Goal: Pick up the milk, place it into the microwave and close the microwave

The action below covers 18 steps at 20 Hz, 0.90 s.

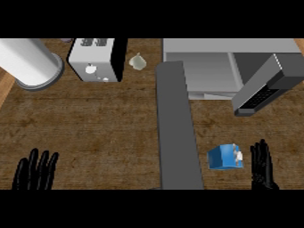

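Note:
A small blue milk carton point(224, 157) stands on the wooden counter at the lower right. Just to its right, my right hand point(263, 167) is held edge-on with straight fingers pointing up, close beside the carton but not curled round it. The grey microwave point(207, 67) sits at the back right with its cavity showing and its door point(269, 84) swung open at the left, toward me. Near the lower left edge my left hand point(35, 171) rests open, fingers up.
A white toaster point(96, 59) stands at the back, with a garlic bulb point(138, 61) to its right. A large white cylinder point(22, 62) lies at the back left. The microwave's long grey door point(177, 129) runs down the middle of the view.

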Tool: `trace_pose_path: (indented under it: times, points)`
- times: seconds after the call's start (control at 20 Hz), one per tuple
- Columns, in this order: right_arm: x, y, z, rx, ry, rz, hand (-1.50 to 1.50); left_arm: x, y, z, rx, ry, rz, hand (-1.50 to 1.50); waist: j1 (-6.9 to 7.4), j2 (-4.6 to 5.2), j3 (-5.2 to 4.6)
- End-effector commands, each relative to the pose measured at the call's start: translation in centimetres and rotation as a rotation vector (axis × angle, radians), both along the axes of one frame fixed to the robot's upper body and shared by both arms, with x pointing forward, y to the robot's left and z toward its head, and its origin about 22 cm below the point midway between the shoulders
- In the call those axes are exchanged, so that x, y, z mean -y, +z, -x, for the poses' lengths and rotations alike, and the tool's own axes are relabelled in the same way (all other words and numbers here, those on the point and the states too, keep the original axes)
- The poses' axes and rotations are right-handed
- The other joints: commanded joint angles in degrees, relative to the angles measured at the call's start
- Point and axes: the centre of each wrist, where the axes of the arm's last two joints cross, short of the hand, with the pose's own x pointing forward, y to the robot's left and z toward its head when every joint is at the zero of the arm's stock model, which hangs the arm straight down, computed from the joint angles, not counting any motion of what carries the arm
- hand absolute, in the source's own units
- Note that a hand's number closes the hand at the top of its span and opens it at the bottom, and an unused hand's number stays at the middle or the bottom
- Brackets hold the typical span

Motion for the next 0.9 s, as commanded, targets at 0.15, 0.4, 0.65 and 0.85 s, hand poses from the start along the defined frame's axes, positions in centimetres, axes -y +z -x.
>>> trace_pose_path:
  times: [0.15,0.4,0.65,0.85]
  points:
    - [1.8,-4.1,-0.4,-0.039,-0.021,0.028,-1.5,-1.9,0.3,0.1,0.008,0.007,-0.015,-1.5,-0.05,0.02,0.0]
    - [1.9,-6.4,0.7,-0.019,-0.01,0.035,-1.5,0.7,0.5,2.6,0.017,0.016,-0.001,-1.5,0.15,-0.03,0.0]
    - [3.3,-8.9,-0.7,0.009,-0.011,0.02,-1.5,-0.7,1.1,1.3,-0.007,-0.023,-0.008,-1.5,0.07,0.03,0.01]
    - [2.8,-10.1,0.1,-0.007,-0.005,0.052,-1.5,-0.7,1.3,3.0,-0.008,-0.007,-0.025,-1.5,0.14,0.0,0.0]
